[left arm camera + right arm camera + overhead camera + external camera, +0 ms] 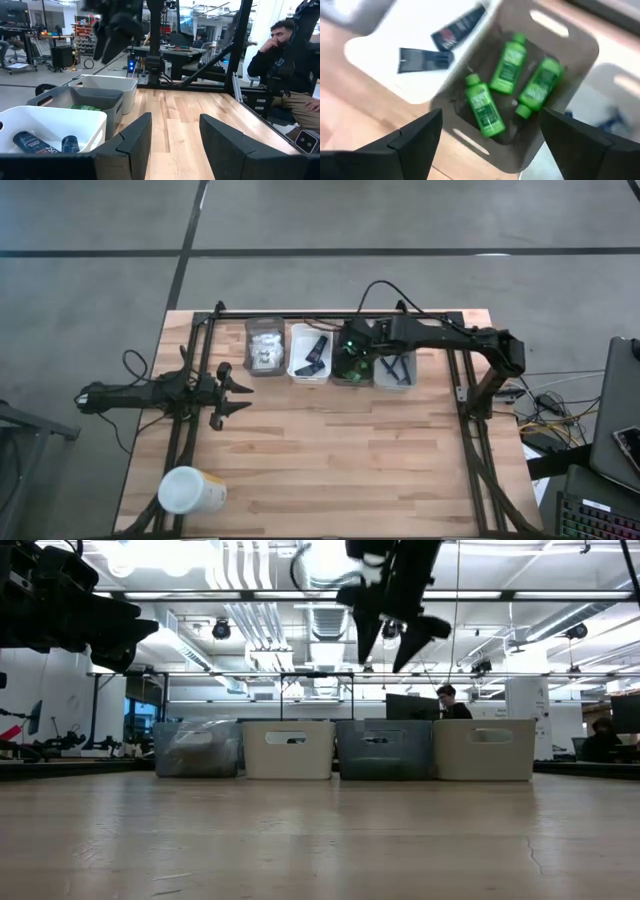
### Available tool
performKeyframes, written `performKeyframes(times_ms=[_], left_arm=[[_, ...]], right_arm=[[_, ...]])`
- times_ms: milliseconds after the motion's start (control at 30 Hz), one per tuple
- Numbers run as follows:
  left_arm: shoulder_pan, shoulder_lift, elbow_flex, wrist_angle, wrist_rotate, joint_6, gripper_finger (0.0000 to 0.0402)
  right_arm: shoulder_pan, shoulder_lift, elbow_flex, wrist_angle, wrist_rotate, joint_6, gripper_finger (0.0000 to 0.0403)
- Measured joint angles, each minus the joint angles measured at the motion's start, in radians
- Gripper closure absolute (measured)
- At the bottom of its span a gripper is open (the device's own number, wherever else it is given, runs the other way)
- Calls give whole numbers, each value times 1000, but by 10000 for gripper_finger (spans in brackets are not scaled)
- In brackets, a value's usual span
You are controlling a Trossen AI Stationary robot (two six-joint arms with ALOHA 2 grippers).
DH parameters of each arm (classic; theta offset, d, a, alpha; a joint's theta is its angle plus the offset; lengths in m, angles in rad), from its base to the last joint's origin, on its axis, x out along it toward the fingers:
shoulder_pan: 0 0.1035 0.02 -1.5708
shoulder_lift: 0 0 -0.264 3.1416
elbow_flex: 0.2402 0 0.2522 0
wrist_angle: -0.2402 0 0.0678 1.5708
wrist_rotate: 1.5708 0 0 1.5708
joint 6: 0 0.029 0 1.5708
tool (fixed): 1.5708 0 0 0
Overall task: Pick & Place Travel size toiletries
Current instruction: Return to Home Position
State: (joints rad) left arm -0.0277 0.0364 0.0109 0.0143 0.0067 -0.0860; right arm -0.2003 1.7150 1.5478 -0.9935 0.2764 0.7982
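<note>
Four small bins stand in a row at the table's far side. The clear bin (265, 347) holds white packets. The white bin (310, 356) holds dark capped tubes (426, 59). Three bright green bottles (509, 64) lie on the floor of the grey bin (580, 45). Thin dark sticks (396, 368) lie in the pale bin. My right gripper (352, 352) (490, 127) hovers open above the grey bin, high over the bins in the low view (392, 635). My left gripper (236, 392) (175, 131) waits open at the table's left side, pointing right.
A big white-and-yellow cup (191, 490) lies near the table's near left corner. A black frame rail (340, 313) runs behind the bins. People sit in the room beyond the table (280, 55). Bare wood (340, 450) spreads between the bins and the near edge.
</note>
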Motion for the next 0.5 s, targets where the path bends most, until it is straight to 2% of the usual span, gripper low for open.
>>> performKeyframes(times_ms=[167, 400, 500], left_arm=[[0, 0, 0, 0, 0, 0, 229], [0, 0, 0, 0, 0, 0, 229], [0, 0, 0, 0, 0, 0, 229]], right_arm=[[86, -64, 0, 40, 95, -119, 59], [92, -161, 0, -10, 88, -87, 43], [105, -205, 0, 26, 47, -148, 42]])
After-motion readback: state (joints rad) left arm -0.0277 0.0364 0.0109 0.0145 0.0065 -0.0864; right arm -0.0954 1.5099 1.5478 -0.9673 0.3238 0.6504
